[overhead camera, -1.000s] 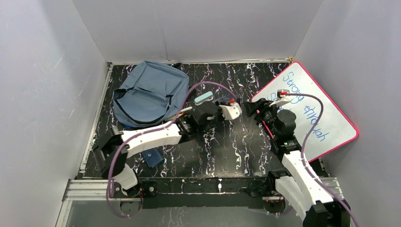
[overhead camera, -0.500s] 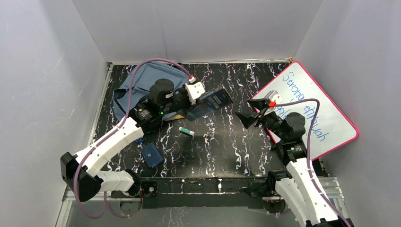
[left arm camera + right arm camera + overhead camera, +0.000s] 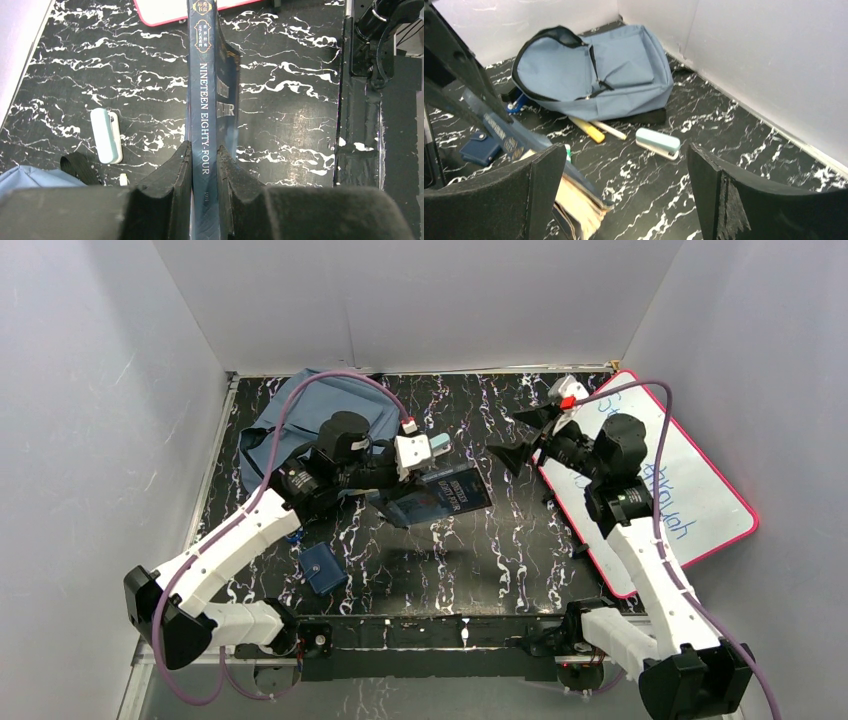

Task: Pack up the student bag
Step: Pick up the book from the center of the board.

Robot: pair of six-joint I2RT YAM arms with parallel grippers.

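Student bag lies on the table; left tool pinches a dark book, right tool gapes wide, empty.

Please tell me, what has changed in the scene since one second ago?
The left hand, shut on the book, drew back from the centre toward the student bag. The right hand moved toward the far wall and opened wider. The bag, blue pouch and whiteboard stayed put.

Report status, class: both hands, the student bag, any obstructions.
Left hand shut on book. Right hand open, empty. Student bag flat, far-left corner. Pens and mint stapler lie beside it.
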